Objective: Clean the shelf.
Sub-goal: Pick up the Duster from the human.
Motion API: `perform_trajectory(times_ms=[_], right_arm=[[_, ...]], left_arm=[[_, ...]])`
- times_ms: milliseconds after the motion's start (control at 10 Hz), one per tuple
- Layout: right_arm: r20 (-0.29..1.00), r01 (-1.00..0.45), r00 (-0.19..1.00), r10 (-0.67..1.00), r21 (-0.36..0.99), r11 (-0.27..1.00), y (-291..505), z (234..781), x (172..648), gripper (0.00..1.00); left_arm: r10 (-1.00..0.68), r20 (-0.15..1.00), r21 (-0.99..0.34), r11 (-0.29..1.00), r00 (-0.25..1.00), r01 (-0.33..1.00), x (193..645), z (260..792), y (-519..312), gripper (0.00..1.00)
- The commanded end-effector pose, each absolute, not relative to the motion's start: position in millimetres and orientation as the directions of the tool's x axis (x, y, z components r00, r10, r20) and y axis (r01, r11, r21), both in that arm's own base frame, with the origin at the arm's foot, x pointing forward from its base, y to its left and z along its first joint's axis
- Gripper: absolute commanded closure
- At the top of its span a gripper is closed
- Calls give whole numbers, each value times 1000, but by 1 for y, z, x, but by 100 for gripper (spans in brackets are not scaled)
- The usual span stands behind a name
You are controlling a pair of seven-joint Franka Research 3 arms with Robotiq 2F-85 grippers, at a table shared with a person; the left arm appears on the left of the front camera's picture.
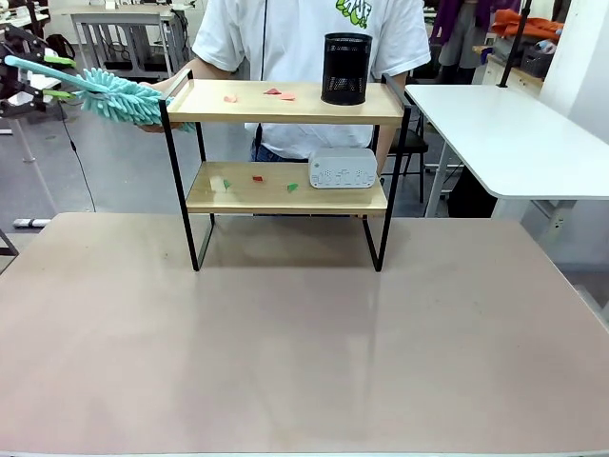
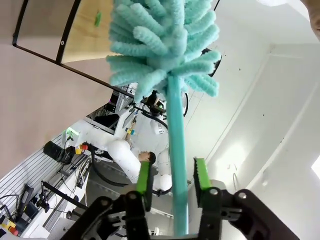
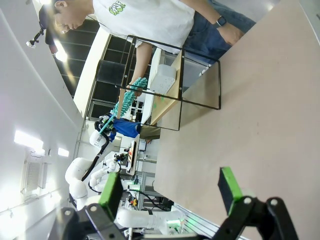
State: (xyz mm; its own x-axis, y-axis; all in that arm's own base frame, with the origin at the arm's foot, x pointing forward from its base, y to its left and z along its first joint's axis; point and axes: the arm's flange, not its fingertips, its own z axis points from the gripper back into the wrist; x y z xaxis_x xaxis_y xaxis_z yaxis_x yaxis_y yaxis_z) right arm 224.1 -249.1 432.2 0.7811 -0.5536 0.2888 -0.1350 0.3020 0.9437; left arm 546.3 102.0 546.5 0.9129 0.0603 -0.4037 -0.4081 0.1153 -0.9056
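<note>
1. Closing around the teal duster's handle, the left gripper [image 2: 172, 172] is hovering beside the shelf [image 1: 304, 112], and the fluffy head is touching the shelf's upper left rail.
2. The right gripper [image 3: 170, 192] is hanging well apart from the shelf, pads spread wide and empty.
3. The shelf is standing on the table [image 1: 285, 362], with a person [image 1: 285, 38] just behind it.
4. A black mesh cup [image 1: 345, 69] is sitting on its top board and a white box [image 1: 343, 168] on its lower board, with paper scraps [image 1: 257, 178] on both.

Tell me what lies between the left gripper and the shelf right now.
In the front view, the teal duster spans that stretch: its handle sits in the left gripper and its fluffy head reaches the shelf at its left rail.
</note>
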Motion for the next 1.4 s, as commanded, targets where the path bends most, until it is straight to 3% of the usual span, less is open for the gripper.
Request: perform_trajectory(times_ms=[0, 100, 800, 1000, 1300], right_arm=[[317, -168, 769, -555, 938, 303, -250, 434, 227, 0], [317, -168, 769, -555, 938, 303, -250, 434, 227, 0], [317, -168, 769, -555, 938, 303, -250, 434, 227, 0], [317, -168, 769, -555, 938, 303, -250, 434, 227, 0], [317, -168, 769, -555, 938, 303, -250, 434, 227, 0]], left_arm=[[51, -395, -908, 127, 917, -398, 549, 548, 104, 95], [56, -393, -908, 130, 918, -397, 549, 548, 103, 100], [61, -341, -925, 154, 938, -346, 545, 545, 102, 100], [-32, -172, -969, 183, 985, -163, 527, 552, 103, 100], [-176, 174, -950, 228, 969, 212, 460, 580, 124, 100]])
